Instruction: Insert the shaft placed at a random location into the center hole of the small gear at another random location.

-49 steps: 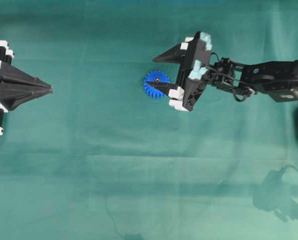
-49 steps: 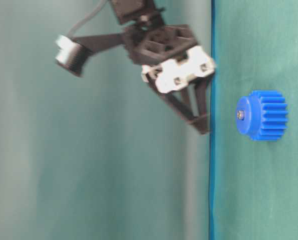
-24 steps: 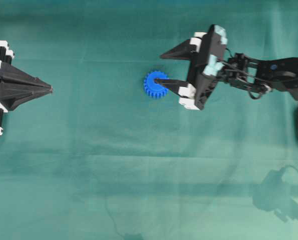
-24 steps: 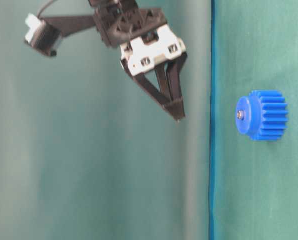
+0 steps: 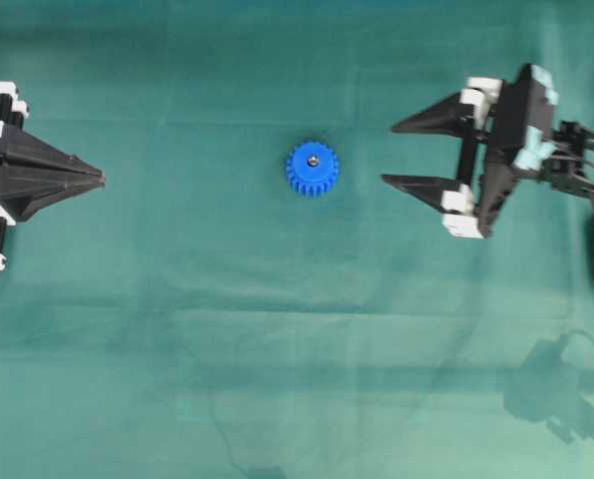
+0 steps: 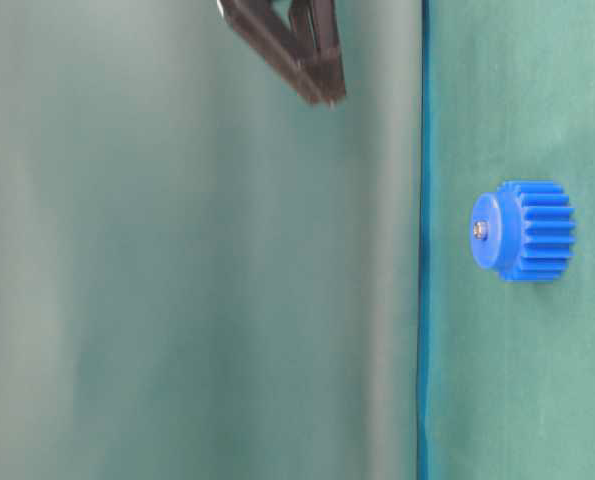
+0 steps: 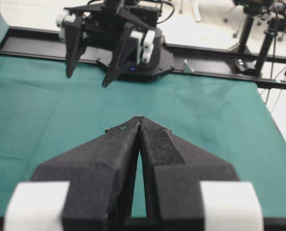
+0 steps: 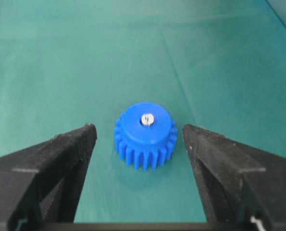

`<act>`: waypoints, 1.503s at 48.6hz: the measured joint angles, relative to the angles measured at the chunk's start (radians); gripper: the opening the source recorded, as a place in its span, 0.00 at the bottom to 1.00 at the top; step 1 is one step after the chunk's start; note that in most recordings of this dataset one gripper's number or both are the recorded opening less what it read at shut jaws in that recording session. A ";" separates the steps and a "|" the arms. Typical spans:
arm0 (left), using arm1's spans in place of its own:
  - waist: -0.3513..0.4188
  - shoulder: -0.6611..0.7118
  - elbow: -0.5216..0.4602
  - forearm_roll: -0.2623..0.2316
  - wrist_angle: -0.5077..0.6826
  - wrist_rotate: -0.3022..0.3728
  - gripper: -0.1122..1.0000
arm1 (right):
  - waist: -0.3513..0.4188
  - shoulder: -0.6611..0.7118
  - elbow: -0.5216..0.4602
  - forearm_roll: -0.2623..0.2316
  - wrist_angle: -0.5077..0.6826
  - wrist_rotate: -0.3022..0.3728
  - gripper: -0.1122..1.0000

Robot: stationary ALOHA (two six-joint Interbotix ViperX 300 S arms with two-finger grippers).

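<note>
- Shaft (image 8: 147, 119) sits in my small gear (image 5: 311, 170), mid-cloth (image 5: 277, 349).
- My right gripper (image 5: 388, 153) gapes wide, well apart from it.
- My left gripper (image 5: 99, 178) is pinched closed at the cloth's edge.

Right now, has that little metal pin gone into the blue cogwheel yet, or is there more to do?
It looks done: the tiny silvery metal pin sits in the center hole of the bright blue plastic toothed gear, which lies alone on the green cloth. Nothing is in hand: the right gripper is open and empty, apart from the gear; the left gripper is shut. Nothing appears left.
</note>
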 measured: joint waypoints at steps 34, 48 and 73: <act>0.000 -0.002 0.005 0.000 0.000 0.002 0.10 | 0.002 -0.077 0.043 0.000 0.038 0.000 0.78; 0.000 -0.005 0.003 0.000 -0.002 0.000 0.10 | 0.002 -0.077 0.043 0.000 0.038 0.000 0.77; 0.000 -0.005 0.003 0.000 -0.002 0.000 0.10 | 0.002 -0.077 0.043 0.000 0.038 0.000 0.77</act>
